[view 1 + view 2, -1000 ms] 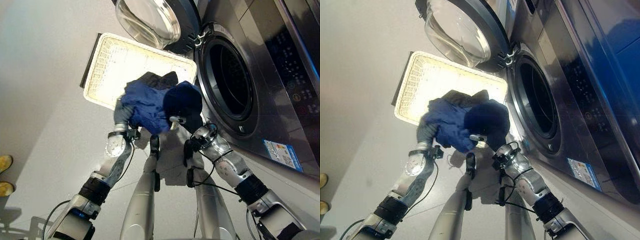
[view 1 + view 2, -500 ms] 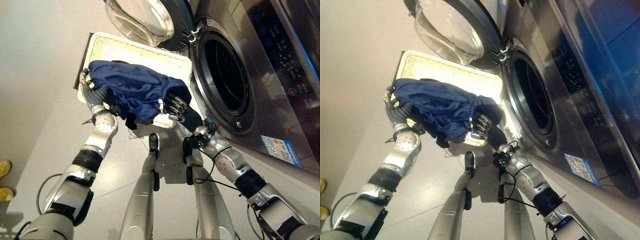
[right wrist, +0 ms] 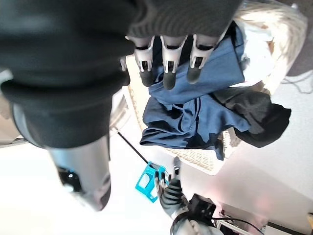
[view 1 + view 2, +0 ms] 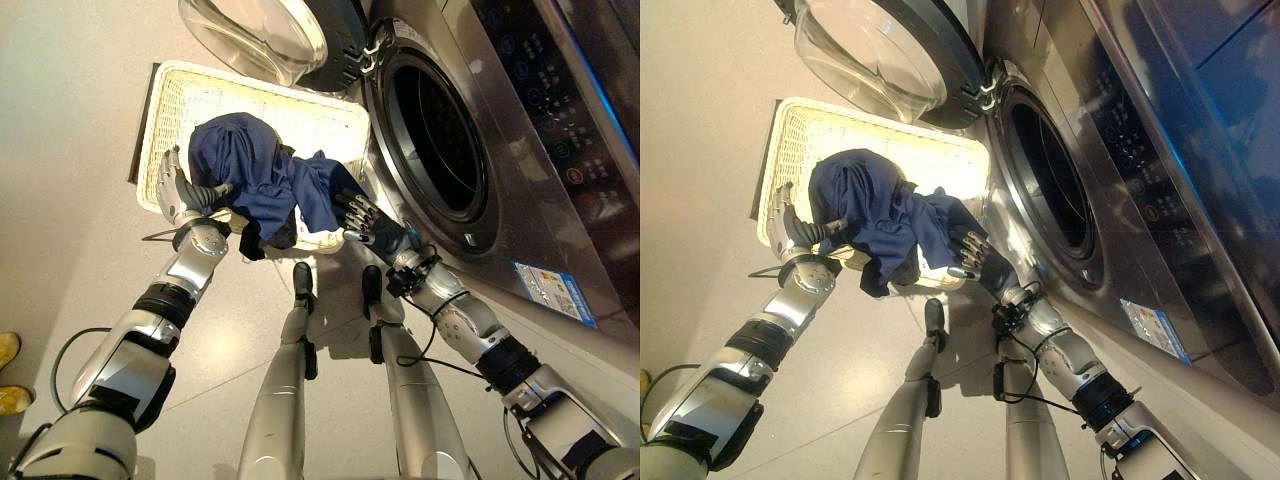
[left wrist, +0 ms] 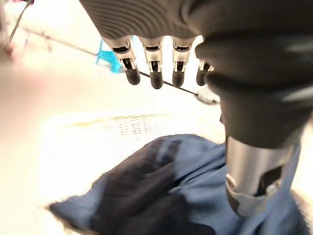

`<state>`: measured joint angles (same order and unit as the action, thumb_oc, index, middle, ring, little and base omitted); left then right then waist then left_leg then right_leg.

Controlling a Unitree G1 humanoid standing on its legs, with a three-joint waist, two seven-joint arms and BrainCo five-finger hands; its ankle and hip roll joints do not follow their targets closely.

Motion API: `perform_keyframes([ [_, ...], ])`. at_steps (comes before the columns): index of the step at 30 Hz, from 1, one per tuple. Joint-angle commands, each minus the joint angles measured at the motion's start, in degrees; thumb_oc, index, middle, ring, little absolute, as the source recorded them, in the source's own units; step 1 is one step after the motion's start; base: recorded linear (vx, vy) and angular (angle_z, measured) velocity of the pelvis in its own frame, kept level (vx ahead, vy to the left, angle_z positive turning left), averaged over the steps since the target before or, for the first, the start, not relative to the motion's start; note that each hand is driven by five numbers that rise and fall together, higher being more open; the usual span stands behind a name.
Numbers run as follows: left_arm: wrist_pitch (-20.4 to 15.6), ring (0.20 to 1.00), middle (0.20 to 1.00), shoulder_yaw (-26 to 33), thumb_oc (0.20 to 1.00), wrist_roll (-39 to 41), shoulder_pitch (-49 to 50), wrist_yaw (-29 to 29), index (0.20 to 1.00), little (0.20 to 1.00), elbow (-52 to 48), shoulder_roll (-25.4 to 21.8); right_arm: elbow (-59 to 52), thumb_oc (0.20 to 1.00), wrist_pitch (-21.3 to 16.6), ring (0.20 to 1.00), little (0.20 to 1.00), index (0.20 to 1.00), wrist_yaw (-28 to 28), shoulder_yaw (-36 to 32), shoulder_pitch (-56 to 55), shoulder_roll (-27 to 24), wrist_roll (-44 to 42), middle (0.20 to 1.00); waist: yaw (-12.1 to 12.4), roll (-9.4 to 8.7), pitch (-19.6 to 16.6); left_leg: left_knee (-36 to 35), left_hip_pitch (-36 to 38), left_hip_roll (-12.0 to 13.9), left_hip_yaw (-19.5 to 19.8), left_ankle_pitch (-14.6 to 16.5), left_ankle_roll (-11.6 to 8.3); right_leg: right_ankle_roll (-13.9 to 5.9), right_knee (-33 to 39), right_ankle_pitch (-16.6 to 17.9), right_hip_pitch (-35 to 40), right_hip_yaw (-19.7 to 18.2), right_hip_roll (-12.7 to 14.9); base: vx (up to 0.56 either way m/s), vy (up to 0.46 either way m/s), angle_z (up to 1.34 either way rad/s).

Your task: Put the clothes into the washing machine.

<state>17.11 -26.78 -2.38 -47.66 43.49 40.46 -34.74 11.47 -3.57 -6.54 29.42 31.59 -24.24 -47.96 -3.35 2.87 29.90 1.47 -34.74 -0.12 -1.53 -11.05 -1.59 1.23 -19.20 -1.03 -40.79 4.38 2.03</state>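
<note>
Left hand (image 4: 178, 192), fingers spread, is beside dark blue crumpled garment (image 4: 262, 182) lying in cream woven laundry basket (image 4: 200, 95) on floor. Right hand (image 4: 362, 217), fingers straight, meets cloth's right edge. Steel front-loading washing machine (image 4: 500, 120) at right, glass door (image 4: 262, 35) swung open, drum mouth (image 4: 432, 135) dark. Risk: unpinched cloth could stay behind in basket, or snag door rim.

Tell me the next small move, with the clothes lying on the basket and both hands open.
Probably close both hands on the blue clothes again. They lie bunched over the near rim of the white basket. The left hand sits at one edge, the right hand at the other, fingers straight, gripping nothing. The washing machine stands just right, its door open.
</note>
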Motion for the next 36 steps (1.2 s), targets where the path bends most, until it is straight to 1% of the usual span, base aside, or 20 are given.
perform_keyframes([
  [1,11.14,1.000,1.000,-1.83,1.000,-14.78,-4.37,-7.18,1.000,1.000,3.17,-4.79,-4.37,1.000,-1.62,1.000,1.000,1.000,-0.79,-0.34,-0.76,0.27,-2.15,1.000,-0.79,-1.10,-0.11,3.46,-0.72,-3.17,-3.94,2.25,-0.39,-4.55,10.35,7.92,2.79,2.32,0.85,0.00,0.000,0.00],
  [2,12.24,1.000,1.000,-2.50,1.000,-15.72,-4.10,-8.22,1.000,1.000,3.26,-5.09,-4.61,1.000,-1.45,1.000,1.000,1.000,-0.67,-0.40,-0.81,0.15,-2.17,1.000,-0.79,-1.06,-0.11,3.53,-0.81,-3.19,-3.93,2.25,-0.40,-4.59,10.39,8.01,2.72,2.34,0.90,0.00,0.000,0.00],
  [3,16.10,1.000,1.000,-3.67,1.000,-20.24,-3.78,-12.98,1.000,1.000,3.66,-5.41,-4.83,1.000,-1.56,1.000,1.000,1.000,-0.63,-0.37,-1.10,-0.01,-2.10,1.000,-0.83,-1.01,-0.11,3.63,-1.02,-3.27,-3.96,2.22,-0.40,-4.69,10.45,8.20,2.52,2.44,0.95,0.00,0.000,0.00],
  [5,16.43,1.000,1.000,-5.34,1.000,-21.98,-2.03,-13.97,1.000,1.000,3.67,-5.95,-4.98,1.000,-2.05,1.000,1.000,1.000,-0.92,-0.24,-1.57,-0.53,-2.19,1.000,-0.95,-0.98,-0.11,4.10,-1.51,-3.33,-3.99,2.42,-0.43,-4.79,10.55,8.43,2.14,2.42,1.12,0.00,0.000,0.00],
  [7,15.36,1.000,1.000,-5.47,1.000,-21.61,-1.05,-10.92,1.000,1.000,1.97,-6.00,-5.40,1.000,-2.29,1.000,1.000,1.000,-0.54,-0.03,-1.82,-0.87,-2.21,1.000,-0.91,-0.97,-0.11,4.43,-1.93,-3.36,-4.02,2.54,-0.35,-4.82,10.48,8.55,1.68,2.44,1.16,0.00,0.000,0.00],
  [8,12.04,1.000,1.000,-5.13,1.000,-20.34,-0.60,-7.01,1.000,1.000,1.04,-6.02,-5.67,1.000,-2.49,1.000,1.000,1.000,-0.35,0.08,-2.13,-1.08,-2.14,1.000,-0.87,-0.97,-0.11,4.90,-2.42,-3.38,-4.14,2.74,-0.33,-4.89,10.42,8.60,1.23,2.46,1.31,0.00,0.000,0.00],
  [9,9.69,1.000,1.000,-4.69,1.000,-20.49,-0.44,-4.96,1.000,1.000,0.73,-6.14,-5.65,1.000,-2.54,1.000,1.000,1.000,-0.47,-0.11,-2.43,-1.13,-2.04,1.000,-0.81,-0.96,-0.11,5.07,-2.60,-3.45,-4.14,2.86,-0.31,-4.89,10.50,8.59,1.15,2.50,1.40,0.00,0.000,0.00],
  [10,9.45,1.000,1.000,-4.62,1.000,-20.34,-0.40,-4.59,1.000,1.000,0.62,-6.20,-5.62,1.000,-2.57,1.000,1.000,1.000,-0.49,-0.15,-2.49,-1.13,-1.99,1.000,-0.79,-0.95,-0.11,5.19,-2.70,-3.47,-4.14,2.90,-0.32,-4.90,10.50,8.60,1.08,2.52,1.44,0.00,0.000,0.00],
  [11,4.54,1.000,1.000,-3.89,1.000,-20.81,0.03,-1.10,1.000,1.000,-0.58,-6.59,-5.57,1.000,-2.69,1.000,1.000,1.000,-0.60,-0.52,-3.00,-1.14,-1.65,1.000,-0.63,-0.90,-0.11,5.95,-3.32,-3.67,-4.08,3.17,-0.35,-4.91,10.50,8.68,0.68,2.59,1.65,0.00,0.000,0.00],
  [12,2.44,1.000,1.000,-3.27,1.000,-20.82,0.43,0.00,1.000,1.000,-1.46,-6.77,-5.64,1.000,-2.74,1.000,1.000,1.000,-0.69,-0.84,-3.45,-1.15,-1.42,1.000,-0.52,-0.88,-0.11,6.59,-3.82,-3.79,-3.97,3.43,-0.36,-4.97,10.33,8.71,0.26,2.60,1.78,0.00,0.000,0.00],
  [13,2.21,1.000,1.000,-3.16,1.000,-20.97,0.51,0.13,1.000,1.000,-1.62,-6.74,-5.62,1.000,-2.74,1.000,1.000,1.000,-0.72,-0.89,-3.51,-1.11,-1.35,1.000,-0.51,-0.88,-0.11,6.70,-3.92,-3.82,-3.95,3.46,-0.36,-4.98,10.29,8.72,0.18,2.60,1.78,0.00,0.000,0.00],
  [15,-0.13,1.000,1.000,-2.24,1.000,-22.20,1.14,0.36,1.000,1.000,-2.91,-6.31,-5.41,1.000,-2.86,1.000,1.000,1.000,-0.95,-1.48,-4.06,-0.53,-0.66,1.000,-0.44,-1.01,-0.11,8.15,-5.29,-4.24,-3.69,4.03,-0.23,-5.07,10.10,8.92,-0.91,2.43,1.82,0.00,0.000,0.00],
  [19,-0.70,1.000,1.000,-2.82,1.000,-22.60,0.37,0.43,1.000,1.000,-1.88,-5.42,-5.17,1.000,-2.93,1.000,1.000,1.000,-0.89,-1.29,-3.77,-0.24,-0.58,1.000,-0.90,-1.69,-0.11,10.01,-6.95,-4.40,-3.97,4.72,-0.15,-5.19,10.02,9.44,-2.46,2.09,1.75,0.00,0.009,0.01],
  [20,-0.86,1.000,1.000,-3.43,1.000,-21.69,-0.93,0.42,1.000,1.000,-0.87,-4.79,-4.60,1.000,-2.97,1.000,1.000,1.000,-0.82,-0.85,-3.18,0.29,-0.60,1.000,-1.35,-2.35,-0.11,11.28,-8.00,-4.45,-4.20,5.33,-0.08,-5.31,10.26,9.94,-3.36,1.73,1.63,0.00,0.000,0.00],
  [23,-1.74,1.000,1.000,-3.71,1.000,-18.02,-1.94,2.02,1.000,1.000,-0.43,-4.13,-4.57,1.000,-2.95,1.000,1.000,1.000,-0.79,-0.40,-2.75,0.33,-0.93,1.000,-1.84,-2.92,-0.11,11.95,-8.86,-4.30,-4.55,5.64,0.07,-5.34,10.35,10.33,-4.36,1.19,1.28,0.03,0.041,-0.04],
  [24,-4.26,1.000,1.000,-3.10,1.000,-14.54,-2.34,4.66,1.000,1.000,-0.21,-3.36,-4.55,1.000,-2.85,1.000,1.000,1.000,-0.61,-0.09,-2.48,0.49,-1.02,1.000,-2.11,-3.26,-0.11,12.24,-9.26,-4.21,-4.70,5.72,0.14,-5.30,10.24,10.43,-4.89,0.71,0.93,0.02,0.034,-0.04],
  [29,-9.08,1.000,1.000,-0.05,1.000,-9.44,-3.42,8.59,1.000,1.000,0.02,-0.67,-3.49,1.000,-3.18,1.000,1.000,1.000,-0.20,0.43,-1.80,1.79,-0.90,1.000,-2.27,-3.95,-0.11,12.90,-9.86,-4.19,-4.88,6.08,0.20,-5.29,9.85,10.38,-5.63,0.07,0.56,0.01,0.008,-0.01],
  [33,-6.22,1.000,1.000,-0.15,1.000,-12.07,-4.27,5.36,1.000,1.000,0.65,0.00,-3.61,1.000,-2.55,1.000,1.000,1.000,0.37,0.32,-1.23,2.65,-0.92,1.000,-2.40,-4.33,-0.11,13.82,-10.25,-4.46,-4.70,6.46,0.14,-5.39,9.52,10.50,-6.08,-0.24,0.43,0.02,0.015,-0.04],
  [34,-6.22,1.000,1.000,-0.15,1.000,-12.07,-4.27,5.36,1.000,1.000,0.65,0.00,-3.61,1.000,-2.55,1.000,1.000,1.000,0.37,0.32,-1.23,2.65,-0.92,1.000,-2.40,-4.33,-0.11,13.82,-10.25,-4.46,-4.70,6.46,0.14,-5.39,9.52,10.50,-6.08,-0.24,0.43,0.00,0.000,0.00],
  [36,-3.84,1.000,1.000,-0.99,1.000,-13.12,-5.15,3.62,1.000,1.000,1.54,0.11,-3.74,1.000,-2.52,1.000,1.000,1.000,0.55,0.48,-0.78,2.85,-1.03,1.000,-2.67,-4.58,-0.11,14.31,-10.78,-4.50,-4.88,6.68,0.25,-5.41,9.37,10.66,-6.76,-0.60,0.28,0.02,0.042,-0.05],
])
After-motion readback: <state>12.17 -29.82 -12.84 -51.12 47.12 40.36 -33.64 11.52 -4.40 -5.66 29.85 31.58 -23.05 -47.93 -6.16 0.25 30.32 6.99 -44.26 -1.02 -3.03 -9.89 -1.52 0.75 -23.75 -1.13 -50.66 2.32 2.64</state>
